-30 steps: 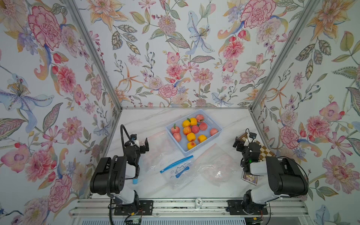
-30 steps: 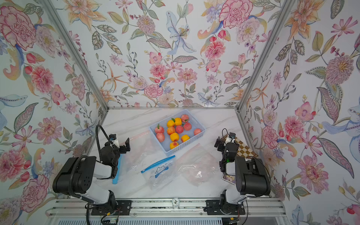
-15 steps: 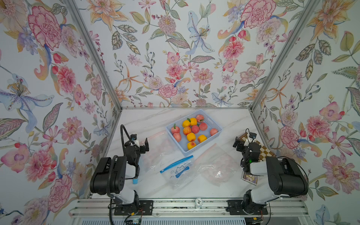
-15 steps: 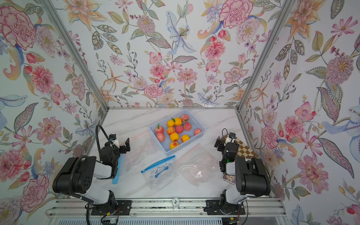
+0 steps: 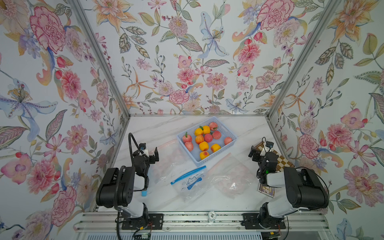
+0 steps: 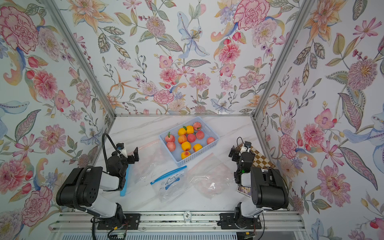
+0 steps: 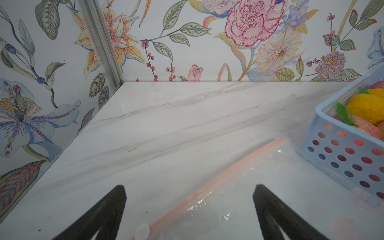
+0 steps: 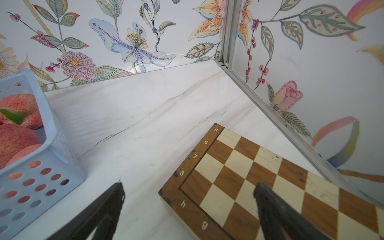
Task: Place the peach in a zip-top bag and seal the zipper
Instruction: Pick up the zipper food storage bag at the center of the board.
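Your left tool (image 5: 150, 154) hangs above the tabletop (image 5: 158, 128) with its jaws spread wide and nothing between them. Behind it, under its arm, the blue zipper strip (image 5: 144, 192) of a bag pokes out. Right below and just ahead of this tool lies the pink-zipper bag (image 5: 166, 159). In the left wrist view its pink strip runs slantwise between the two fingertips (image 7: 119, 193), though you cannot tell whether they touch the plastic.

To the right of that tool, the blue-zipper bag (image 5: 190, 184), printed with a small cat, lies flat on the tabletop. Its blue strip points toward the basket (image 5: 218, 154).

The peaches (image 5: 208, 138), pink ones and yellow-orange ones, all sit inside that pale blue perforated basket. It is ahead and to the right of your left tool, and ahead and to the left of your right one. A third, crumpled clear bag (image 5: 230, 176) lies just left of your right tool (image 5: 260, 148).

That tool is also spread wide and carries nothing. In the right wrist view one fingertip (image 8: 261, 193) is over the corner of the chessboard (image 8: 239, 166) and the other is over bare tabletop
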